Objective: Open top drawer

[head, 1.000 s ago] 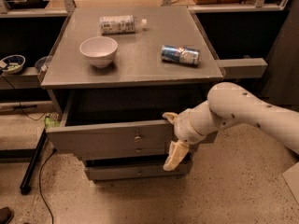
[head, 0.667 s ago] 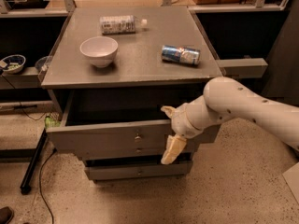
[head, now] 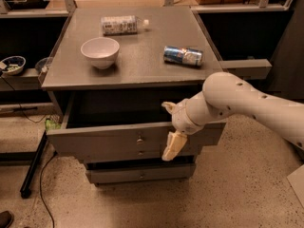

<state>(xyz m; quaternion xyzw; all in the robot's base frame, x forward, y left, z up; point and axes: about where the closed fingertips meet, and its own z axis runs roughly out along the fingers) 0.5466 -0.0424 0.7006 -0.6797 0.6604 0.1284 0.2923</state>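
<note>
Worktop [head: 142, 46]: grey.
Top drawer [head: 99, 139]: pulled toward us, long axis left-right; arm [head: 247, 99] hides its right end.
Gripper [head: 171, 126]: spread, at its front.

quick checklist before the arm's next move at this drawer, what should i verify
1. top drawer pulled out: ok, its front stands forward of the cabinet and the dark cavity shows behind it.
2. gripper off the knob: ok, it sits at the drawer front to the right of the knob, fingers spread open.
3. Gripper touching the drawer front or just in front of it: cannot tell.
4. bowl, bottle and can back from the front edge of the cabinet top: ok. The bottle and can lie on their sides.
5. Drawer contents: cannot tell, the inside is too dark.
</note>
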